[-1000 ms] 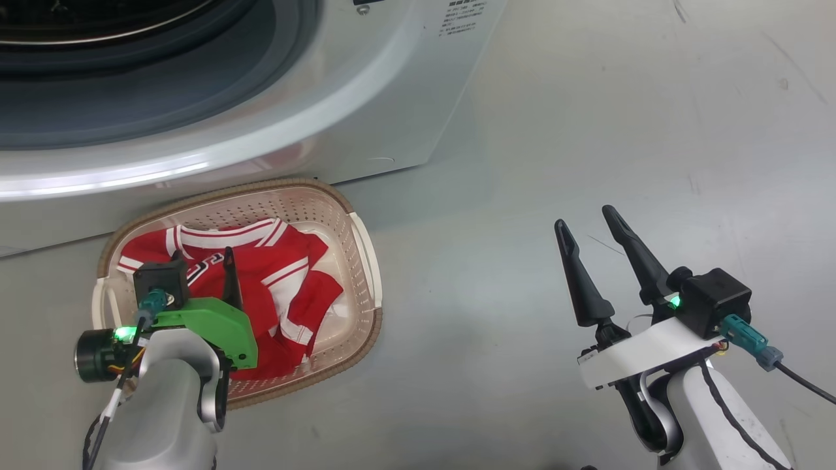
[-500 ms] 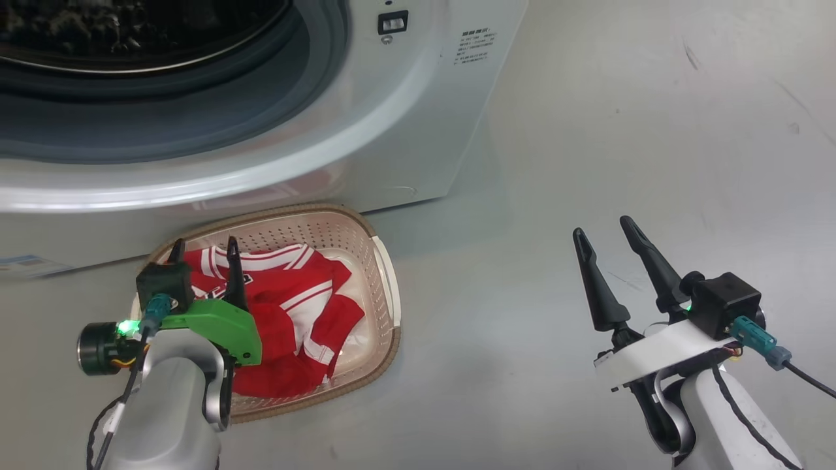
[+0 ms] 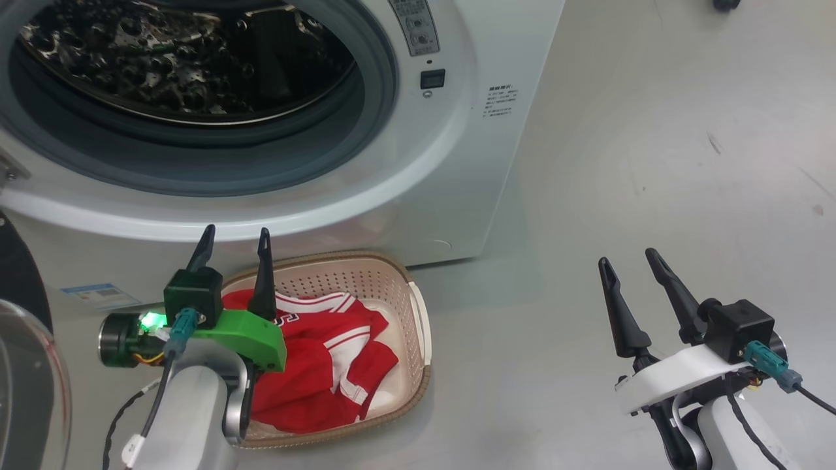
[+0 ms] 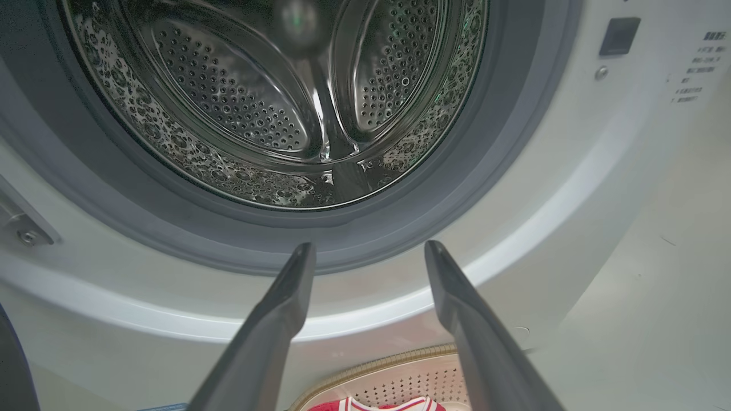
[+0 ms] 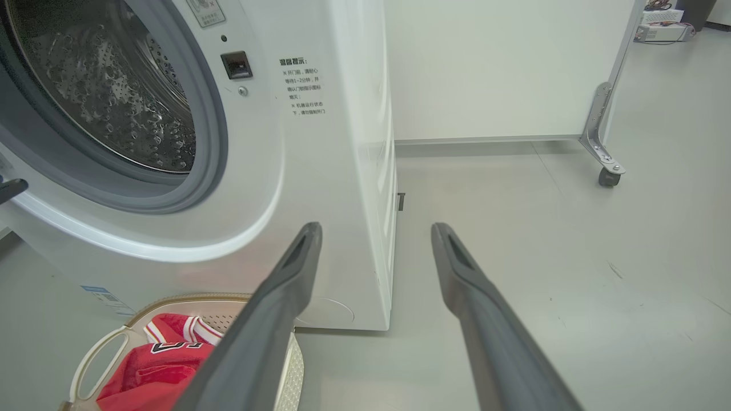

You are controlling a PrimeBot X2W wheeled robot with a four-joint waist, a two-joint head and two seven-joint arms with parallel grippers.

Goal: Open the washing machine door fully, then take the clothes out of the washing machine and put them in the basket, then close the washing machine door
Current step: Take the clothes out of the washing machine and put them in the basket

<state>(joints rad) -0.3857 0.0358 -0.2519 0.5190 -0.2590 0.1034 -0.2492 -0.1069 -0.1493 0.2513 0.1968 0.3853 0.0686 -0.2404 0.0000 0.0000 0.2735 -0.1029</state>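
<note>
Red clothes [image 3: 326,365] lie in the basket [image 3: 421,326], which stands on the floor [image 3: 620,163] just in front of the washer [image 3: 457,163]. The steel drum [image 4: 257,114] is seen through the open porthole. The door [image 3: 26,365] stands swung out at the left. The left gripper [image 3: 236,230] hangs over the basket, jaws released and holding nothing. The right gripper [image 3: 626,256], well apart over the floor, is released too.

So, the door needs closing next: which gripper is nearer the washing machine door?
Left. The left gripper is above the basket, beside the washing machine door; the right gripper is far off to the right.
</note>
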